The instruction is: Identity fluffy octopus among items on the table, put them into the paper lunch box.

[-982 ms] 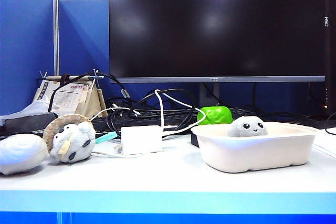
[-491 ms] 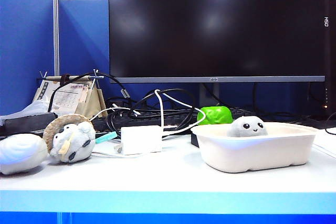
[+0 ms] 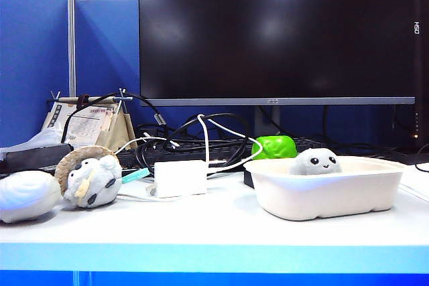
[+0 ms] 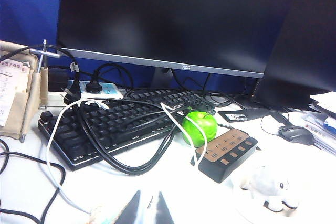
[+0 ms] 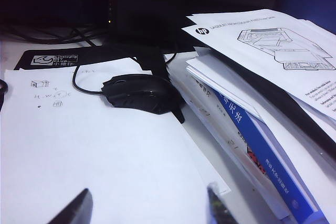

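Note:
The light-grey fluffy octopus (image 3: 316, 161) sits upright inside the off-white paper lunch box (image 3: 322, 195) at the right of the table (image 3: 214, 232). The left wrist view shows the octopus (image 4: 268, 184) too, washed out by glare. Neither gripper appears in the exterior view. My left gripper (image 4: 148, 205) hangs over the white table well short of the octopus, its two dark tips nearly together with nothing between them. My right gripper (image 5: 149, 203) stands open over a white sheet of paper (image 5: 94, 150), holding nothing; the box is outside that view.
A round plush with a tan hood (image 3: 90, 179) and a white ribbed plush (image 3: 27, 194) lie at the left. A white adapter block (image 3: 179, 177), tangled cables, a keyboard (image 4: 105, 124), a green toy (image 3: 275, 146) and a power strip (image 4: 226, 153) sit behind. A black mouse (image 5: 139, 94) and stacked papers lie under the right gripper's view.

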Action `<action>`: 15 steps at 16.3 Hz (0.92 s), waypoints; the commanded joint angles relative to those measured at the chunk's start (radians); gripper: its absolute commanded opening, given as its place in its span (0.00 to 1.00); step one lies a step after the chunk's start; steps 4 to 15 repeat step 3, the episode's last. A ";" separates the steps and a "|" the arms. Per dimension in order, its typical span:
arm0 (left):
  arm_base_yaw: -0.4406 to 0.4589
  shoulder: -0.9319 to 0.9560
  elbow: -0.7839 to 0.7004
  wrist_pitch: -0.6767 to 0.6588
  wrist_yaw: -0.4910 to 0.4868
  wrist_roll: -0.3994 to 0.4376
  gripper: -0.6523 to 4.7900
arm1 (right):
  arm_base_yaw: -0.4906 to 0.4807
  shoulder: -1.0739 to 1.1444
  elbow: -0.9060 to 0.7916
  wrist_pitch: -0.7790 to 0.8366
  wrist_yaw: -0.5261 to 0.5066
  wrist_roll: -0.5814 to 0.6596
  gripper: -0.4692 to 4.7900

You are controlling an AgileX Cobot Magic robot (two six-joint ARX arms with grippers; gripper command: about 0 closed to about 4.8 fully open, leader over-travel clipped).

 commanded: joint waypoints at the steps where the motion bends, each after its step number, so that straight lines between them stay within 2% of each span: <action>1: 0.000 -0.002 0.002 0.013 0.000 0.001 0.18 | 0.000 -0.003 -0.007 0.013 0.003 0.000 0.62; 15: 0.000 -0.002 0.002 0.013 0.000 0.001 0.18 | 0.000 -0.003 -0.007 0.013 0.003 0.000 0.62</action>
